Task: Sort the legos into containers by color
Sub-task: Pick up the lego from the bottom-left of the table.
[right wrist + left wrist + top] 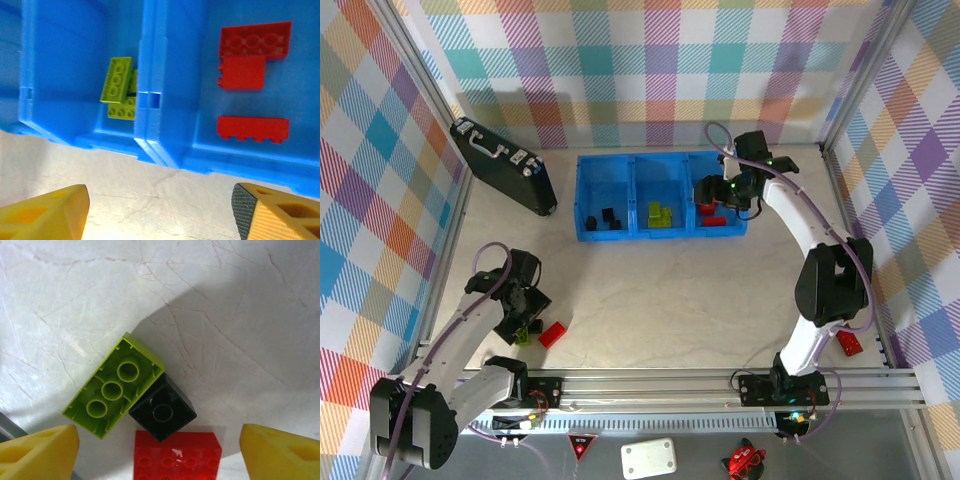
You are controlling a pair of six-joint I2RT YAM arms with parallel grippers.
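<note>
Left gripper (pixel 159 456) hangs over a 3-brick cluster at near-left of the table (pixel 720 300). Jaws are wide, nothing held. In its wrist view the red brick (pixel 177 460) lies btwn the yellow fingertips (pixel 40 452), clear of both. The black brick (pixel 162 412) sits just beyond, touching red's edge. The lime brick (pixel 114 387) is left of that, hollow side up, one long side against the black one.

Lime's long axis runs diagonal to the jaw line, so grabbing it prob needs a wrist turn. Red looks squarer to the jaws and the easier pick. All three crowd together, so closing on one may nudge the rest.

The tray (pixel 582 195) is far centre, well apart from the cluster: black in the left compt, lime in the mid, red in the right. Right gripper (pixel 159 214) hovers by the tray's right compt, jaws wide and empty.

Left arm is much nearer the cluster. Right arm is nearer a stray red brick (pixel 848 343) at near-right, by its base.

Hard to tell: red is cut off at the wrist frame's bottom edge, so its length is unclear. From above, the left gripper covers part of the cluster.
</note>
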